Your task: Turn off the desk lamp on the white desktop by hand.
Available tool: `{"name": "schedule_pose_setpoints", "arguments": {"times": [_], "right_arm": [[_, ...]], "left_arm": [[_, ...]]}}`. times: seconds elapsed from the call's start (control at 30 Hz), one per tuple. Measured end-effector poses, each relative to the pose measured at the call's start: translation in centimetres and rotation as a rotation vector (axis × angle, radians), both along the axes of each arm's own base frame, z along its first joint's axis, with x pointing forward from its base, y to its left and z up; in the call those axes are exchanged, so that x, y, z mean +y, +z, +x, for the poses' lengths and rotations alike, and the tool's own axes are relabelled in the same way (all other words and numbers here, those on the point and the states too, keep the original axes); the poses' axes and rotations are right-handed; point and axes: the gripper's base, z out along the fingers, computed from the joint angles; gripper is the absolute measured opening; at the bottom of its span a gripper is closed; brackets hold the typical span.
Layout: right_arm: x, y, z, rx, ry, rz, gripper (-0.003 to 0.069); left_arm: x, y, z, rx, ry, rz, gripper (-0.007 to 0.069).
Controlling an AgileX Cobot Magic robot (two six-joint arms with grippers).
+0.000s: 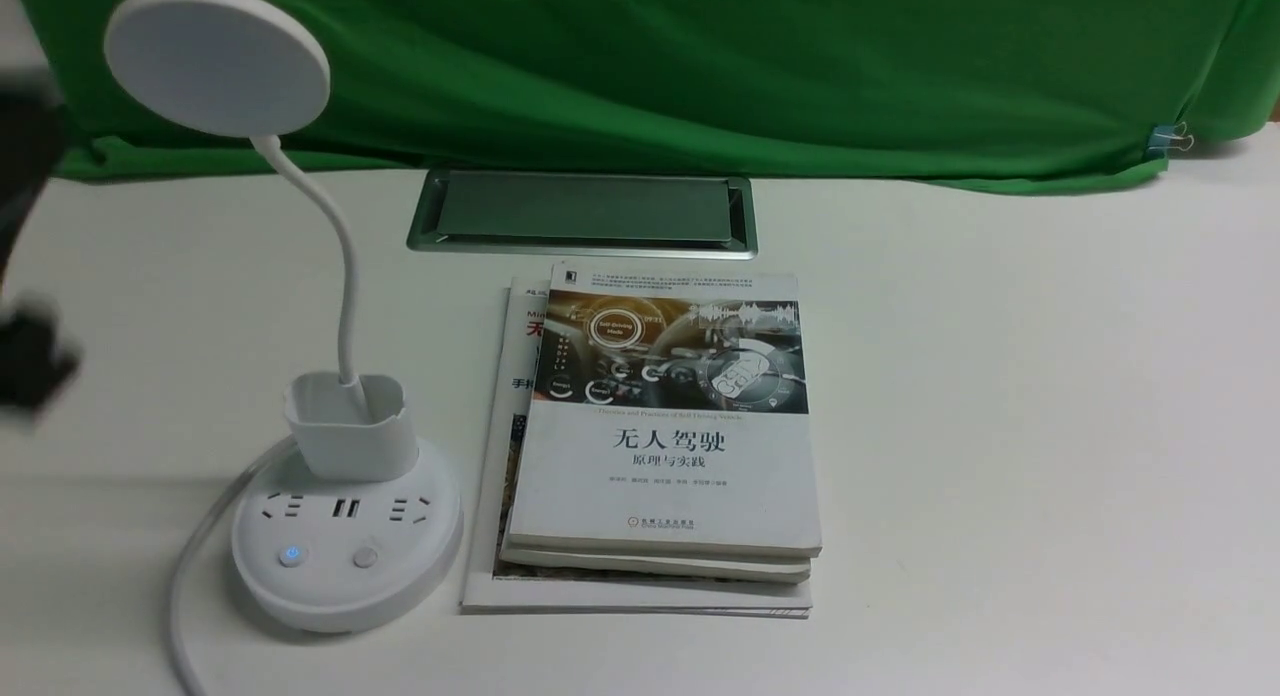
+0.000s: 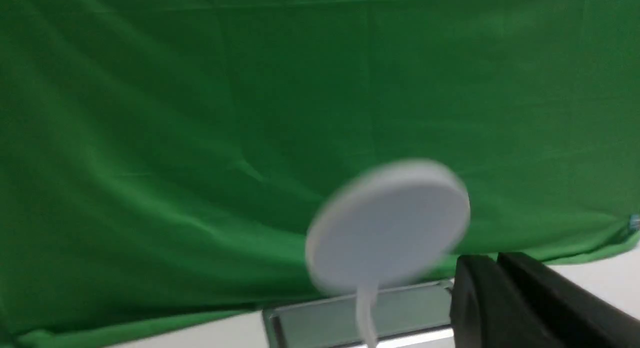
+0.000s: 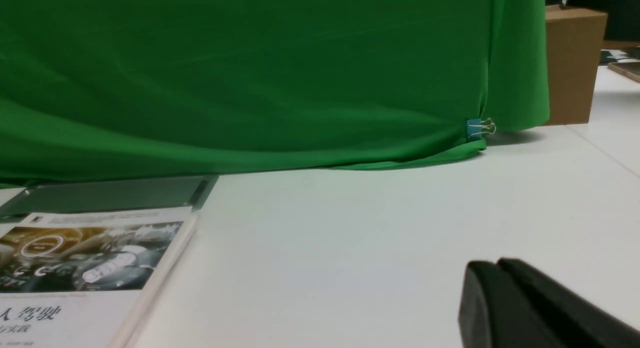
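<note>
The white desk lamp (image 1: 345, 521) stands at the front left of the white desktop (image 1: 1000, 426). Its disc head (image 1: 217, 59) is up at the far left, and the left button on the base (image 1: 291, 555) glows blue. The head also shows blurred in the left wrist view (image 2: 387, 225). My left gripper (image 2: 492, 260) is shut and empty, raised to the left of the lamp; in the front view its arm is a black blur (image 1: 25, 361) at the left edge. My right gripper (image 3: 492, 265) is shut and empty, low over bare desktop right of the books.
A stack of books (image 1: 660, 436) lies right of the lamp base. A silver-framed hatch (image 1: 582, 212) sits behind them. Green cloth (image 1: 700, 66) hangs along the back, held by a blue clip (image 1: 1163, 139). The lamp's white cord (image 1: 190, 576) runs off the front left. A cardboard box (image 3: 572, 63) stands far right.
</note>
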Motion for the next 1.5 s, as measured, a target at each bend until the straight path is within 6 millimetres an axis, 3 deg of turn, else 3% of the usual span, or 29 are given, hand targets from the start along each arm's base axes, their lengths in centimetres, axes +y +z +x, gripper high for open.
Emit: {"name": "schedule_pose_setpoints", "arguments": {"times": [0.03, 0.27, 0.47, 1.5], "right_arm": [[0.0, 0.0, 0.0, 0.000, 0.000, 0.000, 0.0036], [0.0, 0.0, 0.0, 0.000, 0.000, 0.000, 0.0036], [0.0, 0.0, 0.0, 0.000, 0.000, 0.000, 0.0036], [0.0, 0.0, 0.0, 0.000, 0.000, 0.000, 0.0036]], "left_arm": [[0.5, -3.0, -1.5, 0.012, 0.014, 0.013, 0.0008], [1.7, -12.4, -5.1, 0.024, 0.078, 0.037, 0.0008], [2.0, -15.2, -5.9, 0.201, 0.105, 0.002, 0.0008], [2.0, -15.3, -6.0, 0.218, 0.110, -0.010, 0.0019]]}}
